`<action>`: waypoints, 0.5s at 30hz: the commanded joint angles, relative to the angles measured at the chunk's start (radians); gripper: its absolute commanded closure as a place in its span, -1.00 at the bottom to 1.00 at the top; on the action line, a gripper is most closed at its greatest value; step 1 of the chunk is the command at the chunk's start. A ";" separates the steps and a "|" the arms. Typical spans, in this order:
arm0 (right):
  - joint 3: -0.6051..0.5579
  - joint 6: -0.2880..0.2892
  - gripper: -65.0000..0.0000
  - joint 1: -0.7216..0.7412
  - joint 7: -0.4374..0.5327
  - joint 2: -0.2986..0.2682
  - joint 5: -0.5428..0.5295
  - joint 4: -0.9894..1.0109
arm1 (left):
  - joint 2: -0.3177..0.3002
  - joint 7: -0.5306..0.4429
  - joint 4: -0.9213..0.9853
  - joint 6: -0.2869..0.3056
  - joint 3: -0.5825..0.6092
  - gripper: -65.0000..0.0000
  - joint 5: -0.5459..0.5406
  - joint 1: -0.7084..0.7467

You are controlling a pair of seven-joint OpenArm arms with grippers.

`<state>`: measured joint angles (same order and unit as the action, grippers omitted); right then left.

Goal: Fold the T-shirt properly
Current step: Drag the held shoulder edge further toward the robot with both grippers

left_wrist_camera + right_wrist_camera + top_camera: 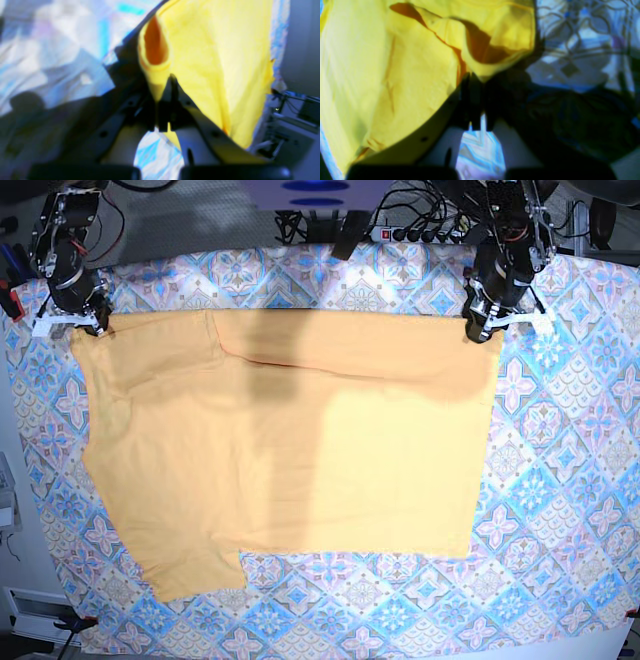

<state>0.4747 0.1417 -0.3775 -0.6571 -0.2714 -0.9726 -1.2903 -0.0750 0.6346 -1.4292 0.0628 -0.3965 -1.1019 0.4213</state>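
Note:
The pale yellow-orange T-shirt (300,450) lies spread on the patterned tablecloth (560,480), with a fold line across its far part and one sleeve at the near left. My left gripper (482,330) is shut on the shirt's far right corner. In the left wrist view the fingers (166,82) pinch a hem, and the cloth (212,62) hangs from them. My right gripper (90,328) is shut on the far left corner. The right wrist view shows its fingers (476,77) closed on a fold of the shirt (395,75).
The blue-and-pink tablecloth (62,50) covers most of the table and also shows in the right wrist view (582,50). Cables and a power strip (400,225) run along the back edge. The table's front edge lies at the bottom of the base view.

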 commanded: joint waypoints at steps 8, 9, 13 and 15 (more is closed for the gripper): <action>0.019 -0.001 0.99 -0.088 0.024 -0.024 -0.003 -0.124 | -0.007 0.035 -0.117 -0.014 -0.008 1.00 0.012 0.143; 0.019 -0.001 0.99 -0.097 0.024 -0.024 -0.003 -0.130 | -0.007 0.035 -0.127 -0.014 -0.008 1.00 0.012 0.156; 0.019 -0.001 0.99 -0.130 0.024 -0.024 -0.003 -0.134 | -0.007 0.035 -0.144 -0.014 -0.008 1.00 0.010 0.204; 0.019 -0.001 0.99 -0.140 0.024 -0.024 -0.003 -0.134 | -0.007 0.035 -0.144 -0.014 -0.008 1.00 0.010 0.218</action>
<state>0.4801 0.1318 -0.5182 -0.6563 -0.2741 -0.9695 -1.4082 -0.0750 0.6765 -1.5608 0.0532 -0.3969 -1.0973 0.6296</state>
